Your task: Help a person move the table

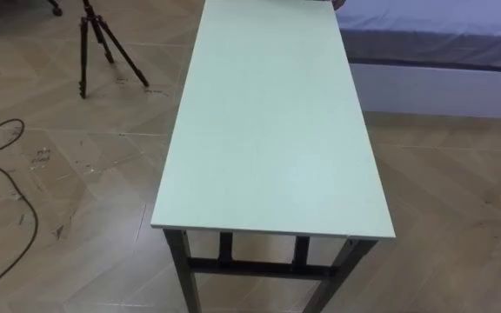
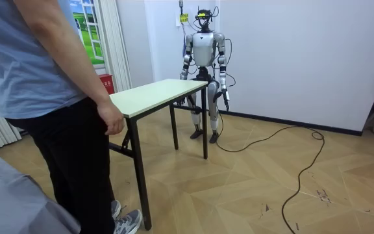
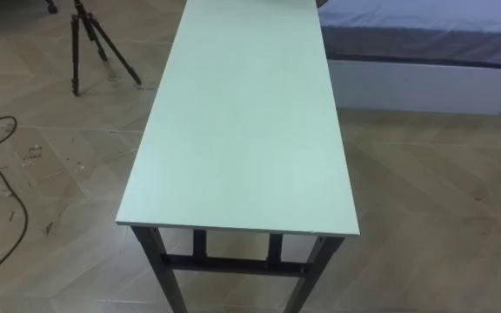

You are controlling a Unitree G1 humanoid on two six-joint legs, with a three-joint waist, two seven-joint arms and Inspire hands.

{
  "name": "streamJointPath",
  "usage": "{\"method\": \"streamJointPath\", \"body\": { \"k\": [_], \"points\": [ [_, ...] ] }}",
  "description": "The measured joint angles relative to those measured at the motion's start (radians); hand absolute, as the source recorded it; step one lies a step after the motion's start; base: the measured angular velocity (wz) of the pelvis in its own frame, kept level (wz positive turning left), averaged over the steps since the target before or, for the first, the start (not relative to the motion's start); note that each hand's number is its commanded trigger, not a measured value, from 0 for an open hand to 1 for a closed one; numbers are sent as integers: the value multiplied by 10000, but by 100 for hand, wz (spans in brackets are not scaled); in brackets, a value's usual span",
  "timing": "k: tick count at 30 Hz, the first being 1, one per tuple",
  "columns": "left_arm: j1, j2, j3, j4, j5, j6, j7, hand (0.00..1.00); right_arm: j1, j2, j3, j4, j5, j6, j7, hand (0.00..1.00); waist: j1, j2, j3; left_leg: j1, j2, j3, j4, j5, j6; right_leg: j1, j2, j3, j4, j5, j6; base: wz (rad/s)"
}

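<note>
Pale green-white top on a dark metal frame: the table (image 1: 272,130) stands on the wood floor (image 1: 68,183), all legs down, long axis running away from the robot, near short end right below its head camera. Room view: the robot stands upright just behind that end. Its left hand (image 2: 226,99) hangs low at its side, apart from the table. Its right hand (image 2: 183,76) sits higher, close to the top's near corner; contact cannot be told. Both hands are open. The person (image 2: 50,84) stands at the opposite short end with a hand (image 2: 112,120) just beside the edge of the top; a grip there cannot be confirmed. A tripod (image 1: 103,43) stands off the table's left side and a bed (image 1: 433,52) lies close to its far right corner. Step judged: approach and line-up, lift not yet begun, nothing of the carry done. The next move calls for the robot to bring both hands to its short end, one near each corner, take hold under or on the edge, then lift level together with the person. The bed looks like the tight spot for any move toward that side.
</note>
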Motion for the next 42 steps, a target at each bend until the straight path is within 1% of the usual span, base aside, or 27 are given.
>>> {"method": "streamJointPath", "body": {
  "k": [3,11,15,19,22,24,25,28,30,31,33,36,38,42],
  "points": [
    [-28,0,7,0,1,32,-7,0,-2,0,1,6,22,0,26,0,11,8,5,0,2,2,6,0,0,-15,1,4,-2,0,0,0],
    [-90,12,18,29,-37,102,-113,0,-27,-6,6,139,316,10,259,0,27,22,-13,2,-7,-3,42,0,0,-12,-10,37,-3,0,0,0],
    [-95,38,37,116,-705,115,-566,0,-122,-17,-16,318,415,1,514,0,24,83,-13,32,-5,1,52,1,0,24,-13,18,-13,0,0,0],
    [50,23,33,126,-1927,117,-937,0,-103,-23,-31,301,446,1,847,0,11,96,-10,28,2,24,62,1,0,28,-10,8,-16,0,0,0],
    [91,17,32,124,-2677,117,-1236,0,-27,-21,-68,58,447,2,1097,0,17,119,-11,-8,14,17,83,0,0,14,-14,1,-11,0,0,0],
    [87,14,31,124,-3028,117,-1473,0,-2,-40,-245,-38,472,-1,1176,0,34,147,-20,-107,17,10,77,-2,2,-56,-27,-8,-2,0,0,0],
    [85,13,33,125,-3162,117,-1645,0,-4,-60,-404,-87,504,-2,1252,0,66,176,-19,-177,12,16,91,-1,2,-121,-33,-11,5,0,0,0],
    [86,17,36,158,-3544,123,-2060,0,20,-114,-516,-121,889,-4,1346,0,57,244,-11,-259,4,12,185,-1,1,-160,-35,-5,5,0,0,0],
    [80,19,36,160,-3561,156,-2252,0,21,-146,-586,-128,917,-3,1444,0,58,263,-5,-284,2,14,201,0,0,-181,-26,-5,11,0,0,0],
    [72,27,38,160,-3561,161,-2384,0,20,-159,-599,-145,923,-3,1494,0,56,266,-9,-313,2,14,202,0,-1,-206,-23,-16,14,0,0,0],
    [39,29,-4,132,-3701,166,-2558,0,23,-180,-577,-264,1009,3,1527,0,66,209,-33,-407,-2,15,224,1,-2,-275,-26,-12,20,0,0,0],
    [118,36,-101,-247,-4144,238,-2852,0,189,-201,-569,-1083,1292,67,1592,0,38,180,-5,-468,-3,35,243,1,-3,-336,-30,-24,20,0,0,0],
    [127,54,-197,-628,-4455,340,-3008,0,230,-196,-573,-1614,1301,77,1759,0,-11,181,-6,-472,-6,17,322,1,-3,-329,-42,-86,21,1,-1,2],
    [143,108,-485,-1276,-5553,362,-3518,0,244,-167,-584,-2523,1545,105,2184,0,-5,213,-13,-477,-14,53,363,2,-3,-306,-66,-124,22,1,-1,2]
  ]
}}
